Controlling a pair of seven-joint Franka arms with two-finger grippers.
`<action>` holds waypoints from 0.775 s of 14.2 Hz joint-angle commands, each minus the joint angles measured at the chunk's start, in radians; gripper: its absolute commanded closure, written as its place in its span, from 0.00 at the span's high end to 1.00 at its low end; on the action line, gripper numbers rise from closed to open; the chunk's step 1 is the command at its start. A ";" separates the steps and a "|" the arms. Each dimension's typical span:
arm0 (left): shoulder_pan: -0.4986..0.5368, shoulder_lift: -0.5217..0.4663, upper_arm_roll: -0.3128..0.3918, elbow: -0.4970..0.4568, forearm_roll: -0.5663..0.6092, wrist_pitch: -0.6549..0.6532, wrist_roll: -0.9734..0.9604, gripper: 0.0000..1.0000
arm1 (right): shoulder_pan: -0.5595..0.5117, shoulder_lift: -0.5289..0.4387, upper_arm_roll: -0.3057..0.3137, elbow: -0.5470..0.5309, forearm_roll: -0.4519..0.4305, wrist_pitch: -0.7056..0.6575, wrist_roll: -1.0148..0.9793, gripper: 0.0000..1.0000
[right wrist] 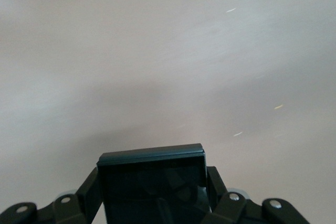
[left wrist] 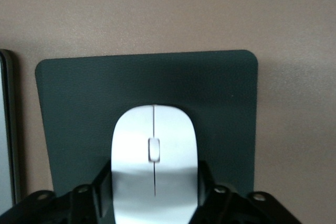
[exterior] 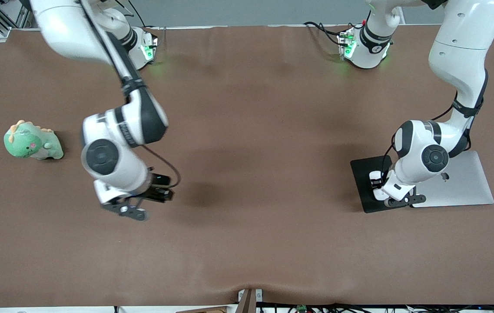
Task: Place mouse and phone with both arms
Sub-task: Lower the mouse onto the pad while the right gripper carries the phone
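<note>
My left gripper (exterior: 378, 186) is opening around the white mouse (exterior: 375, 177), which rests on the dark mat (exterior: 366, 198). In the left wrist view the mouse (left wrist: 155, 145) sits between the black fingers (left wrist: 102, 187) with the mat (left wrist: 73, 103) under it. My right gripper (exterior: 160, 192) is over bare table toward the right arm's end. In the right wrist view it is shut on the black phone (right wrist: 152, 182), gripped by its sides. In the front view the hand mostly hides the phone.
A closed silver laptop (exterior: 462, 180) lies beside the mat at the left arm's end, and its edge shows in the left wrist view (left wrist: 6, 129). A green dinosaur plush (exterior: 33, 141) sits at the right arm's end. The brown table (exterior: 264, 174) spreads between the arms.
</note>
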 commanded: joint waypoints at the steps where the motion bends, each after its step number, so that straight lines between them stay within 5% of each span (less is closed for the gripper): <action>1: 0.005 -0.005 -0.007 -0.007 0.029 0.017 0.004 1.00 | -0.146 -0.035 0.026 -0.087 -0.005 0.022 -0.191 0.00; 3: 0.002 -0.014 -0.007 -0.004 0.029 0.011 -0.004 1.00 | -0.242 -0.055 0.026 -0.146 -0.005 0.057 -0.364 0.00; 7: -0.002 -0.083 -0.013 0.026 0.029 -0.033 -0.009 1.00 | -0.406 -0.139 0.026 -0.427 -0.005 0.349 -0.677 0.00; 11: 0.001 -0.158 -0.031 0.175 0.029 -0.295 0.005 1.00 | -0.473 -0.211 0.026 -0.640 -0.005 0.457 -0.707 0.00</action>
